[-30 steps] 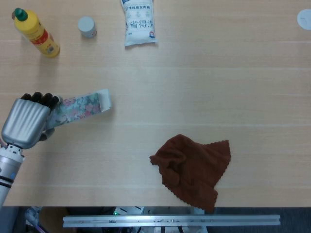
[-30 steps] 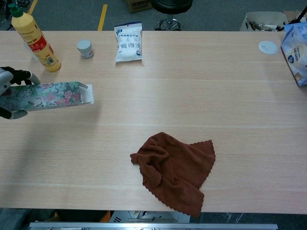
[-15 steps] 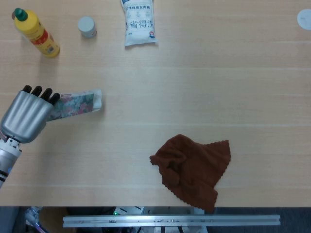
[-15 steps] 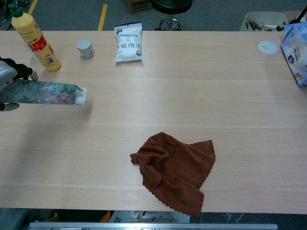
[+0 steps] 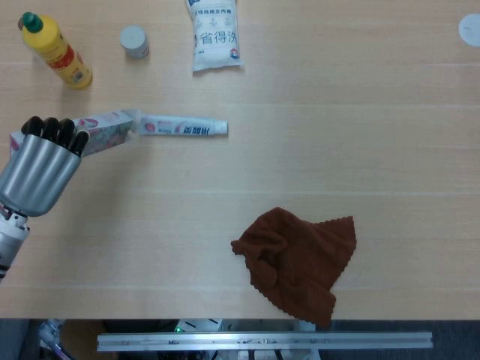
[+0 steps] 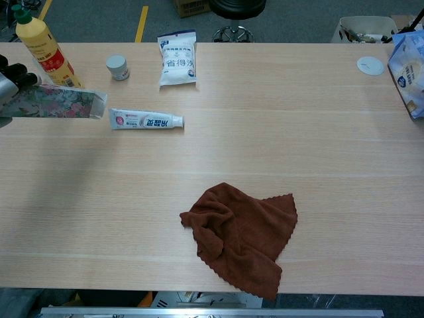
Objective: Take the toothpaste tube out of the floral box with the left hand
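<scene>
My left hand (image 5: 41, 169) (image 6: 8, 83) grips the closed end of the floral box (image 5: 105, 129) (image 6: 56, 104) at the table's left side and holds it above the tabletop, its open mouth pointing right. The white toothpaste tube (image 5: 182, 127) (image 6: 146, 120) lies flat on the table just right of that mouth, cap end to the right. In the head view the tube's flat end still touches the box flap. My right hand shows in neither view.
A yellow bottle (image 5: 56, 51) (image 6: 46, 52), a small grey-lidded jar (image 5: 134, 41) and a white pouch (image 5: 215, 34) stand along the far edge. A brown cloth (image 5: 298, 262) lies crumpled near the front. A blue-white bag (image 6: 409, 63) and a white lid (image 6: 370, 65) sit at far right.
My left hand lifted the box and drew it back to the left. The toothpaste tube slid out of the open end and now lies on the table.
</scene>
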Tool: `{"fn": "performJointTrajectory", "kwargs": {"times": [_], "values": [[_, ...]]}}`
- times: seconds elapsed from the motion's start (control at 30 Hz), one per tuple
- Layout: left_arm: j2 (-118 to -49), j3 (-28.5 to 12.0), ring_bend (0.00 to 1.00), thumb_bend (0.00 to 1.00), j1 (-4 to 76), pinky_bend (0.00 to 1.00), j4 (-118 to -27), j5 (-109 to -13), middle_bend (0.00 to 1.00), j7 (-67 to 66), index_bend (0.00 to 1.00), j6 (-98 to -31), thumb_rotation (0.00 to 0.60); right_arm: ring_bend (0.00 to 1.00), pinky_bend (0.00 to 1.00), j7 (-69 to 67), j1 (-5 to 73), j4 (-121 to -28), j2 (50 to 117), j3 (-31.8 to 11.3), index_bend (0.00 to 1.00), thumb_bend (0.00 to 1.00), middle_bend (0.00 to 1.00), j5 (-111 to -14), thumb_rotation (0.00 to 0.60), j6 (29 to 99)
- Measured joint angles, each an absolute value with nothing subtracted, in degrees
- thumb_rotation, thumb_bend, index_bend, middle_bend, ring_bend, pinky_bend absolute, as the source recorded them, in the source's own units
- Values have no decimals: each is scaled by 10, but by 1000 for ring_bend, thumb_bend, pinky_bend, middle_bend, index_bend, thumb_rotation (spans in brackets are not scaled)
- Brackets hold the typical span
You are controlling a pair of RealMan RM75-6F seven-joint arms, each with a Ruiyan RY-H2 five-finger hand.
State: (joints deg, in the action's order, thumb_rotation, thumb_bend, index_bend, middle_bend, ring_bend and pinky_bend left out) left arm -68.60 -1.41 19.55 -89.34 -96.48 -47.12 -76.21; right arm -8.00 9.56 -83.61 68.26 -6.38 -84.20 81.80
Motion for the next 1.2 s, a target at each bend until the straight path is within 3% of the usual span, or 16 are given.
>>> {"fn": "performJointTrajectory", "kwargs": {"times": [0.27, 0.47, 0.57, 0.8, 1.2], "values": [[-685, -16, 422, 172, 186, 539, -913, -925, 458, -384, 428, -757, 600, 207, 333, -80, 95, -836, 684, -63, 311, 49, 323, -842, 600, 817], [-673, -14, 410, 173, 183, 537, -949, -869, 434, -250, 396, -715, 600, 207, 333, -78, 96, -837, 685, -63, 311, 49, 323, -842, 600, 817], [-670, -11, 375, 173, 185, 496, -956, -848, 375, -187, 346, -690, 600, 207, 333, -77, 96, -838, 685, -64, 311, 49, 323, -842, 600, 817], [-671, -3, 186, 173, 195, 281, -946, -818, 127, -89, 207, -631, 600, 207, 333, -76, 96, -839, 685, -63, 311, 49, 323, -841, 600, 816], [-701, 2, 148, 172, 197, 249, -912, -814, 82, -29, 194, -627, 600, 207, 333, -82, 95, -835, 685, -63, 311, 49, 323, -840, 600, 816]]}}
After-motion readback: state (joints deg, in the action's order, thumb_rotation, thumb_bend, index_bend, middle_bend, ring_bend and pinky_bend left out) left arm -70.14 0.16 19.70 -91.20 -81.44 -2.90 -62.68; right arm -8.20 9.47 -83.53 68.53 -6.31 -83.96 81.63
